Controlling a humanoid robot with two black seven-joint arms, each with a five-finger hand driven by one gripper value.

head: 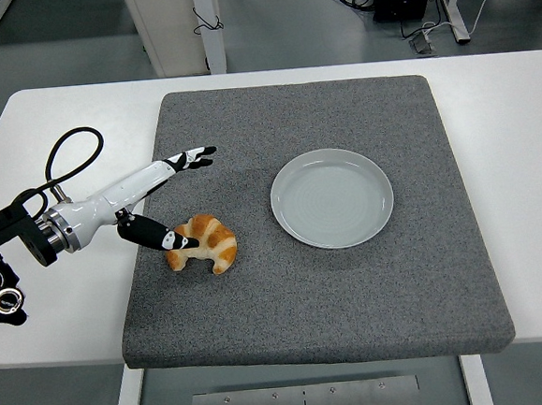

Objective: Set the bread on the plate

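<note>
Step in hand: you are reaching for the bread point(204, 243), a croissant; the grasp is not made yet.
Left robot hand point(163, 200): it is wide open and holds nothing. The four fingers point(192, 158) point out flat over the grey mat point(353, 290), far side of the croissant. The thumb point(153, 235) hangs low at the croissant's left end, touching it or just beside it; you cannot tell which from this view.
Right robot hand: not in view.
Where the bread is: on the left part of the mat, near the mat's left edge, with its curved back toward the far side and its two tips toward you.
How to do it well: bring the fingers down behind the croissant's back before you close, so that thumb and fingers meet across its thick middle. Close softly; the crust looks flaky and will probably crush under a hard squeeze. If the thumb pushes first, the bread may slide away on the mat.
Plate point(332, 198): pale, round, and nothing lies in it. It stands on the mat to the right of the croissant, well apart from it.
Table point(520, 145): white, it carries the mat.
Path to plate: bare mat lies between the bread and the plate, so a lift and a move to the right should meet nothing.
</note>
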